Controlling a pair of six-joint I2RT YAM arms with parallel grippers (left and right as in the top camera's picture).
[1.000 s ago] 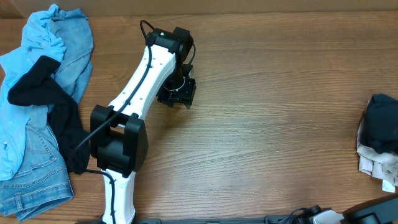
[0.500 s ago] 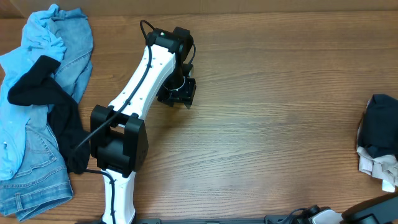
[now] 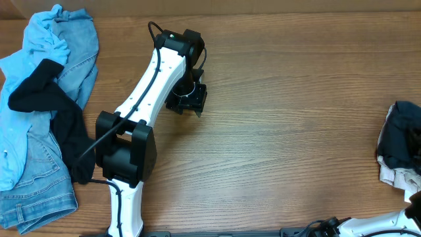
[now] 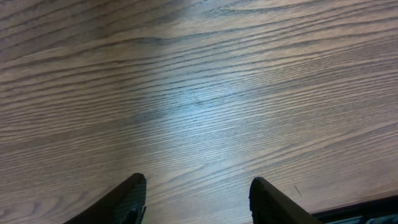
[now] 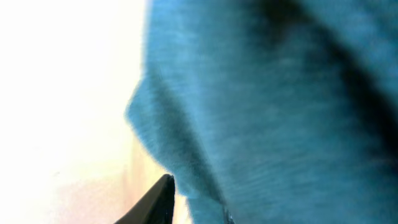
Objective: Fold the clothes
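Clothes pile [image 3: 39,131] is lying unfolded at the table [image 3: 296,131]'s left edge, probably queued. The left gripper [image 4: 198,190] is hovering over bare wood, fingers spread, carrying nothing. The right gripper [image 5: 180,208] is nosing into the dark garment [image 3: 401,135] at the far right, likely letting go of it; only 1 finger is showing, so can't tell its state.

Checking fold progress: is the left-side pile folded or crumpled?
Crumpled: the jeans, light blue shirt and black garment lie bunched and overlapping, with no neat folds.
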